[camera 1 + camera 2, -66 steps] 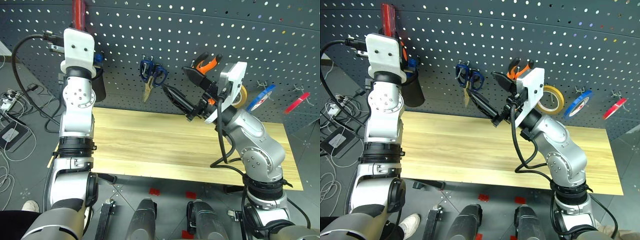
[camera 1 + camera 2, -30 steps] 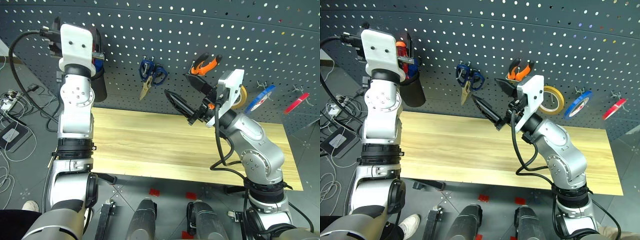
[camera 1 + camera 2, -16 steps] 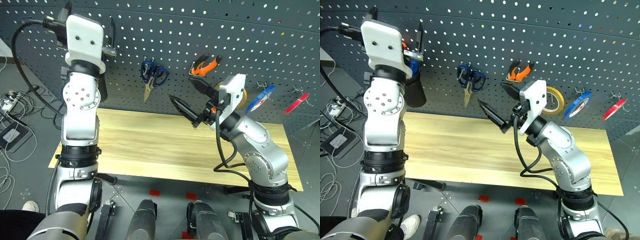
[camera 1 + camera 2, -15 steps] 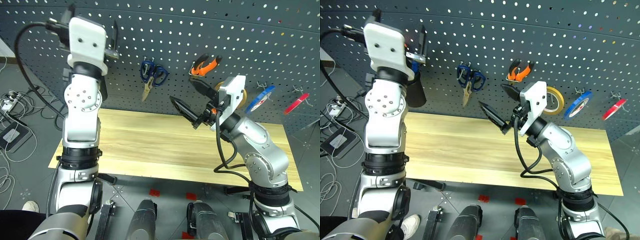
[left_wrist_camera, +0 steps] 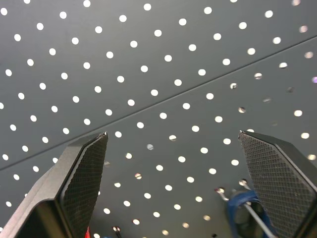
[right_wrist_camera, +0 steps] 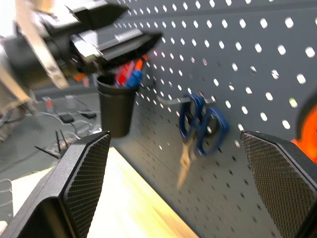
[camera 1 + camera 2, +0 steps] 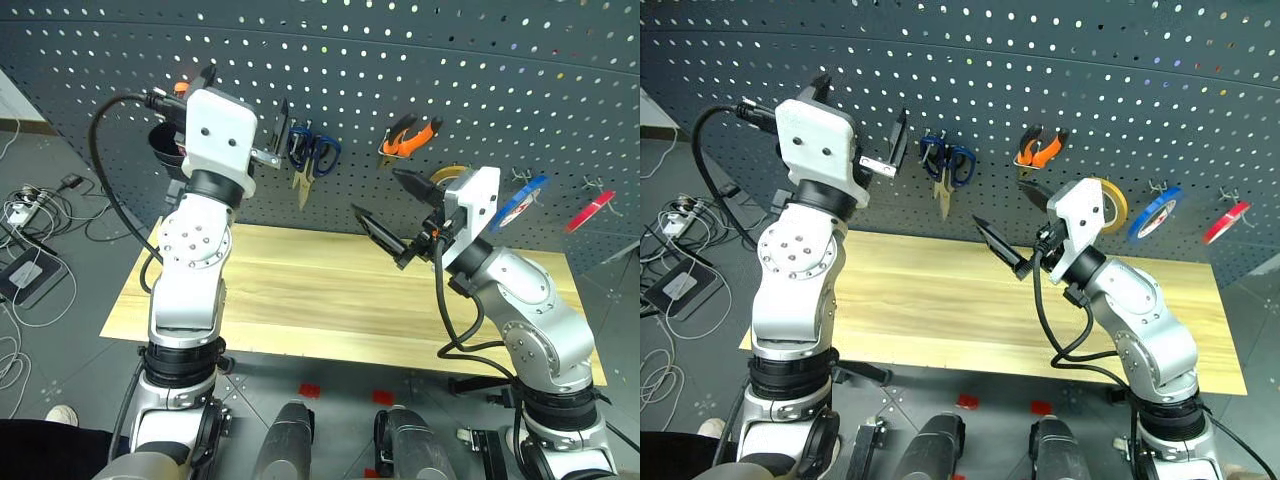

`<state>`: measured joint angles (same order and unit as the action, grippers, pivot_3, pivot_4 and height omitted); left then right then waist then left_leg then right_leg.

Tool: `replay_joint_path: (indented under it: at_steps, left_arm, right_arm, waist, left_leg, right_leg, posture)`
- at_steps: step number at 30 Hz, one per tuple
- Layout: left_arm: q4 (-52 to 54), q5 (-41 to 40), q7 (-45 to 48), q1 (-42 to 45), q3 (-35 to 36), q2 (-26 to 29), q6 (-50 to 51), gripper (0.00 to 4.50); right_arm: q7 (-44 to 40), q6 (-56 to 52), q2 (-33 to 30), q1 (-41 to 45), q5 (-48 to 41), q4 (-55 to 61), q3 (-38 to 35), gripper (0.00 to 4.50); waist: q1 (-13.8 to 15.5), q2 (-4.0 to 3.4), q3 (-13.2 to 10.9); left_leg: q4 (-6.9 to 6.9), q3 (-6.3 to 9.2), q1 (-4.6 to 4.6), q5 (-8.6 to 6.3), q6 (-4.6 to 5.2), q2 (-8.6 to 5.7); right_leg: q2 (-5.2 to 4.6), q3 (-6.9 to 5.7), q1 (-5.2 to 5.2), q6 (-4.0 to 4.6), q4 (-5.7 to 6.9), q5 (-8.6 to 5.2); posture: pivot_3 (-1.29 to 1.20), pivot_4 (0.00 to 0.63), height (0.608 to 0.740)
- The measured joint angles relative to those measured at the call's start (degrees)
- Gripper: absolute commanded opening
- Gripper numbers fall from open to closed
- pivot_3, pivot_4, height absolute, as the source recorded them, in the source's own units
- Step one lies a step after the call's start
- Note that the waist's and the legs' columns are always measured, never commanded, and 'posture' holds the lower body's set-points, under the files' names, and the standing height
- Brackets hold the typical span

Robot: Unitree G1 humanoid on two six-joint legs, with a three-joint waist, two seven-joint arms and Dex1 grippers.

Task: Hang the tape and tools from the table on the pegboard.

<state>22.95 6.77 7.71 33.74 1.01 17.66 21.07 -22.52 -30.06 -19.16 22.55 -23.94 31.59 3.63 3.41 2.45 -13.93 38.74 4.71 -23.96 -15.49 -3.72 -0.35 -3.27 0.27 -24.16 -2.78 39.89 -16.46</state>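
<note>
Both end effectors, left (image 7: 858, 128) and right (image 7: 1008, 226), gape empty (scissors (image 7: 946, 166) hang on pegboard (image 7: 1120, 90)).

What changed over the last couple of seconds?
The left gripper let go of the red-handled screwdriver into the black cup and swung right toward the scissors. The right gripper sank a little, open and empty. Scissors, pliers and tape rolls unchanged.

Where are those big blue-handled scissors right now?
The scissors hang on the pegboard, left of centre, between the left gripper and the orange pliers.
</note>
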Motion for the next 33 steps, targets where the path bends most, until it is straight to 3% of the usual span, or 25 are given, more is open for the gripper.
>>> replay_joint_path:
  at_steps: [21, 33]
  left_arm:
    - [3.60, -1.00, 0.33, -15.35, -2.99, -6.14, 4.48, 4.47]
    - [-0.73, -3.20, -2.60, -25.90, 1.64, -10.30, 11.42, 4.47]
  right_arm:
    - [8.77, 1.17, 1.58, -14.44, 9.63, 1.08, -0.76, 4.50]
    - [15.42, 1.64, 4.95, -22.19, 15.14, 0.35, -3.99, 4.50]
  waist:
    - [-0.02, -0.18, 0.25]
    - [-0.15, -0.57, 0.79]
  left_leg:
    - [0.00, -0.13, 0.09, -0.09, 0.15, 0.00]
    - [-0.02, -0.15, 0.12, -0.15, 0.26, 0.00]
  right_leg:
    - [0.01, 0.20, 0.04, 0.00, -0.20, 0.00]
    - [0.01, 0.24, 0.11, 0.00, -0.35, -0.01]
  posture:
    - [0.15, 0.198, 0.740]
    - [0.15, 0.203, 0.740]
